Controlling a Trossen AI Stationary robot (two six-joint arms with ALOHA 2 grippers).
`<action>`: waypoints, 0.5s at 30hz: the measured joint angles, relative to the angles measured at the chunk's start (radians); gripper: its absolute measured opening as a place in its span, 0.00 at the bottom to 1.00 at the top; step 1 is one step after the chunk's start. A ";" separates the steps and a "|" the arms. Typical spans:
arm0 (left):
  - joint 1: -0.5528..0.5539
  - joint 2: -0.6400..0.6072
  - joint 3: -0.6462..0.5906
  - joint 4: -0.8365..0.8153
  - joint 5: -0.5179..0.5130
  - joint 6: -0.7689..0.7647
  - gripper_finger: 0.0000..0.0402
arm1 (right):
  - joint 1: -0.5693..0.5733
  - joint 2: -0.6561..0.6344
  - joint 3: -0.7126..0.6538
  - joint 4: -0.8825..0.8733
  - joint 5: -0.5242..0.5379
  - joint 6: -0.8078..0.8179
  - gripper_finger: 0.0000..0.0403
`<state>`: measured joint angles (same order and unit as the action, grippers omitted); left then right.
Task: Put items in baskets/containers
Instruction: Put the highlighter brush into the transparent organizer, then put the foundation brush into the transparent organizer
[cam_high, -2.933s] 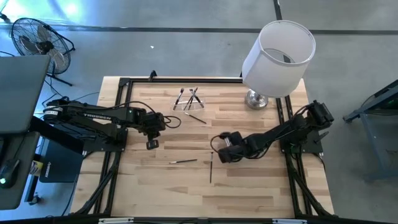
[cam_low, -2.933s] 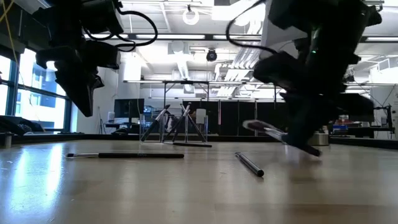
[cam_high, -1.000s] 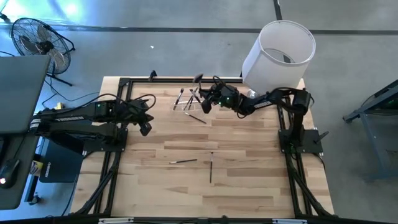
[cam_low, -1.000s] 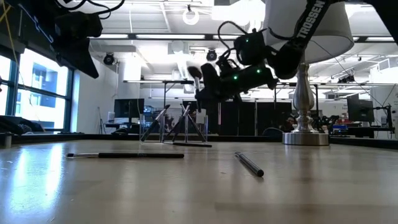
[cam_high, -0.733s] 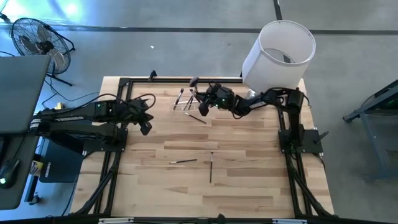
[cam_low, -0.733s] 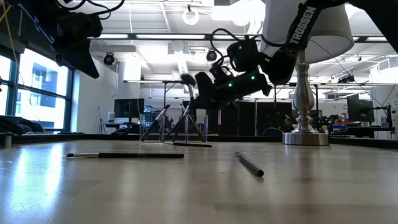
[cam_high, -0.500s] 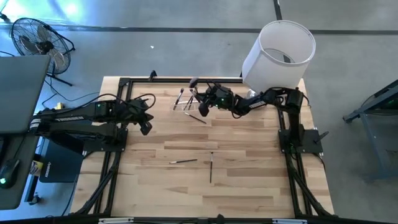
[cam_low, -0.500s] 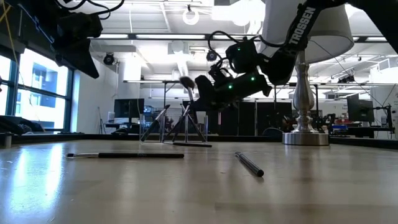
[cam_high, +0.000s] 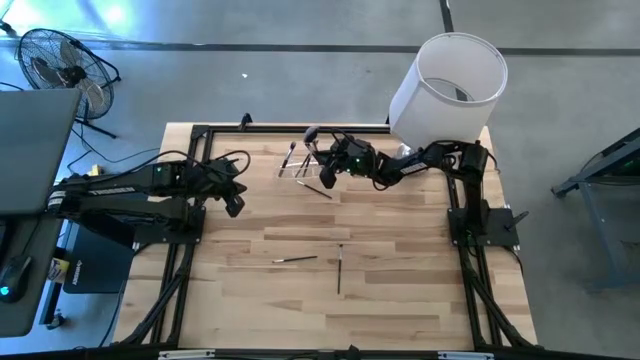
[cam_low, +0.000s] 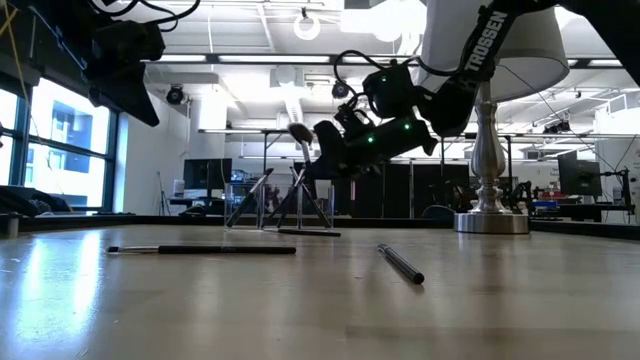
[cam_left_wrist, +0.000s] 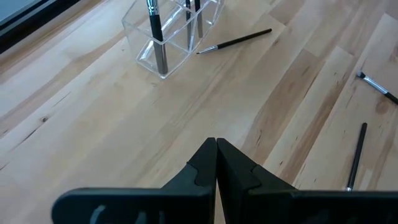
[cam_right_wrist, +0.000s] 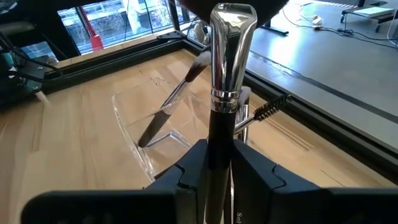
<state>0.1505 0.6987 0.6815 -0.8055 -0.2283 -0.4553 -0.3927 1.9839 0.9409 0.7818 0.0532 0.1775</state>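
Right gripper (cam_high: 330, 166): clamped on fluffy-headed brush (cam_right_wrist: 225, 93), head raised, poised over clear holder (cam_high: 304, 160) at tabletop's far side, seemingly for handle-first insertion. Left gripper (cam_high: 231, 199): closed, empty, parked left. Two brushes (cam_high: 338, 270) lie near-centre.

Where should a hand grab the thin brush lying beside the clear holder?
Grip the thin brush mid-handle, coming straight down, fingers closing across its width. It lies flat on the table just clear of the clear holder, leaving room.
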 joint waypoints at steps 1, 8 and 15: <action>0.000 0.000 0.000 0.000 0.000 0.000 0.00 | 0.000 0.000 0.000 0.000 0.000 0.000 0.15; 0.000 0.000 0.000 0.000 -0.003 0.002 0.00 | 0.000 0.000 0.000 -0.008 -0.004 0.002 0.15; 0.000 0.000 0.000 -0.001 -0.003 0.001 0.00 | 0.000 0.000 0.000 -0.055 -0.005 0.019 0.18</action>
<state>0.1505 0.6987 0.6815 -0.8062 -0.2310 -0.4539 -0.3923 1.9835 0.9405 0.7272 0.0486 0.1969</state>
